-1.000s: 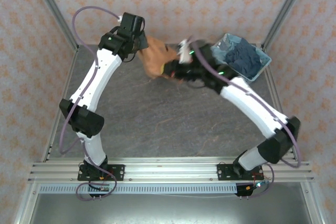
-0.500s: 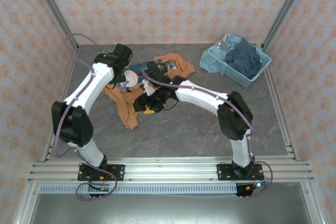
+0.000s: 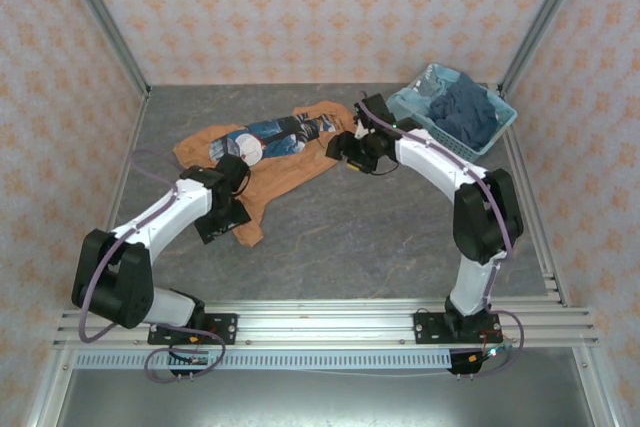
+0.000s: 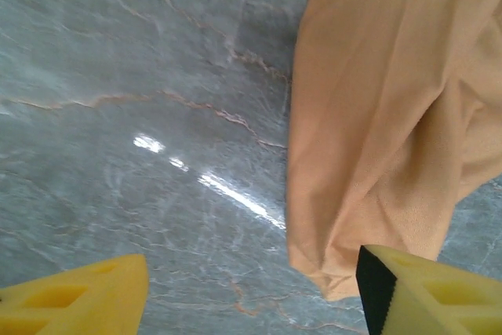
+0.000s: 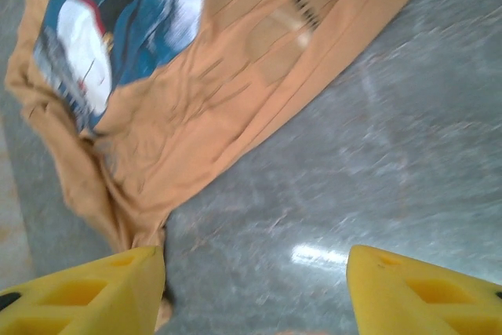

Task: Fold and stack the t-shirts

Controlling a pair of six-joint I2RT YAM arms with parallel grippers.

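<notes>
Both arms have swung apart in the last half second, and the orange-tan shirt (image 3: pixel 290 162) that was already spread out under them lies released and drawn out across the tabletop (image 3: pixel 380 237).

Nearest, the left fingers (image 3: pixel 213 225) hang wide and empty just above the stone. The shirt's lowest corner (image 4: pixel 376 100) ends just beside the right-hand finger in the left wrist view, apart from it. From that corner the cloth runs up and away in a long, creased band, its dark multicoloured print (image 3: pixel 270 135) facing up along the far edge.

Farther on, the right fingers (image 3: pixel 342 150) hover at the band's far right end, also spread wide and holding nothing, with rumpled folds ahead of them in the right wrist view.

At the far right corner the light blue basket (image 3: pixel 405 107) holds a dark navy shirt (image 3: pixel 465 112) waiting its turn.

I judge this to be the spreading step, early in the task: the shirt is laid out but not flat, and no fold is made. The next move probably calls for each arm to pinch an edge or corner and pull the cloth square before folding.
</notes>
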